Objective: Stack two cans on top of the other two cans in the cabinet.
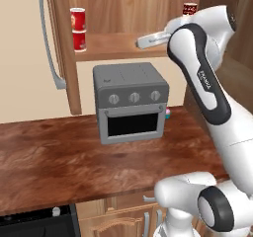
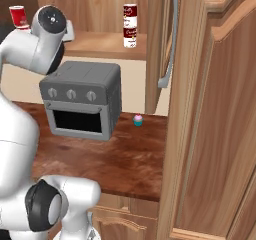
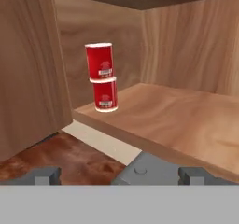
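Observation:
On the left end of the cabinet shelf [image 1: 113, 46] two cans stand stacked, one red can [image 1: 77, 19] upright on another [image 1: 79, 40]. The right base view shows another pair at the shelf's right end, upper can [image 2: 130, 14] white with a red band, lower can [image 2: 130, 36] beneath it. In the hand view the stack [image 3: 102, 78] is ahead, left of centre. In the left base view my arm hides the base of that other pair. My gripper [image 1: 140, 43] [image 3: 119, 176] hovers in front of the shelf, pointing at the stack, open and empty.
A grey toaster oven [image 1: 131, 102] [image 2: 82, 99] stands on the wood counter [image 1: 49, 152] right under my hand. A small cupcake [image 2: 138, 120] sits beside it. The cabinet door with its curved grey handle [image 1: 49, 38] [image 2: 170, 34] hangs open. A tall wood panel [image 2: 215, 134] stands alongside.

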